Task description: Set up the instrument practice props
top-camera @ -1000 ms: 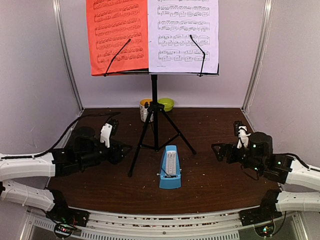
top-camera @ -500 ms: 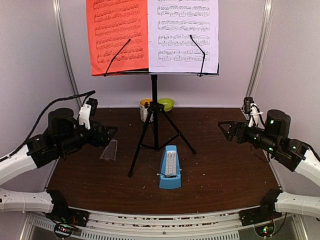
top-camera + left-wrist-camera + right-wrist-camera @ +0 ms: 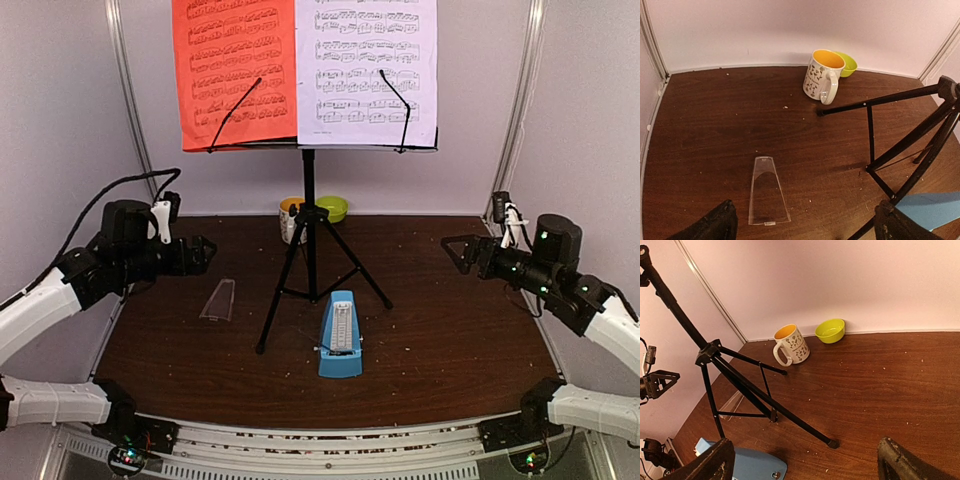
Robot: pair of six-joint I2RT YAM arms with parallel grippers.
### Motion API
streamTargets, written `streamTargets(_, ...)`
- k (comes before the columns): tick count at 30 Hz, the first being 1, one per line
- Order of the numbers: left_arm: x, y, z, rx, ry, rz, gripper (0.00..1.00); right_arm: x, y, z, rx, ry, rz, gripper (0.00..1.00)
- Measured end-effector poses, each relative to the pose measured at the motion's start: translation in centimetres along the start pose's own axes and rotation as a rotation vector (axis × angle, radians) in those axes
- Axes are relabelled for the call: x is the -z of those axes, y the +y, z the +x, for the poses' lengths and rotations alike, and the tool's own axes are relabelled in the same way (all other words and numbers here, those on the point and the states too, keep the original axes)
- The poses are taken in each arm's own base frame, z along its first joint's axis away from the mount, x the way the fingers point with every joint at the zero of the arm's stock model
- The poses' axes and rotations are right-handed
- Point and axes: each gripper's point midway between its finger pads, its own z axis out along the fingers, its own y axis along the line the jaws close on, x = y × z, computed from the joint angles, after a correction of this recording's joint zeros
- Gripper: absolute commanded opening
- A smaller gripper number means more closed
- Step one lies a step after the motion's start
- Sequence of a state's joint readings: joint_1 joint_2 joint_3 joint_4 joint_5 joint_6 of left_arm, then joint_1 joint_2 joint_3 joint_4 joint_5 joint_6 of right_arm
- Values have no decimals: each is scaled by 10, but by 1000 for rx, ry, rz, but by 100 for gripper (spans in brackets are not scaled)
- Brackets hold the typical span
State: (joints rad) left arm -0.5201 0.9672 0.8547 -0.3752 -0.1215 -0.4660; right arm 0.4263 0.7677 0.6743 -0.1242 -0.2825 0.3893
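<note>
While left fingers (image 3: pixel 715 226) & right fingers (image 3: pixel 710 465) gape empty, sheet-music pgs (image 3: pixel 310 75) show printed notes (wording too tiny).

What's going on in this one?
Nothing is held right now. The left hand hangs open above the clear cover, which lies flat on the table, apart from the blue metronome. The right hand is open too, raised on the other side. The music stand stands in the middle with a red page and a lilac page on its desk.
</note>
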Motion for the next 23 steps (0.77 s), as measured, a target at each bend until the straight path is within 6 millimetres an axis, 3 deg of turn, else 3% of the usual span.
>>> streamTargets(8, -12, 4, 26, 74, 72, 12, 98, -10, -42, 39, -116, 50, 44, 100)
streamTargets(12, -16, 11, 40, 101, 102, -8, 98, -11, -51, 53, -153, 68, 47, 100)
streamTargets(23, -16, 16, 42, 135, 104, -22, 98, -12, -49, 51, -167, 48, 22, 100)
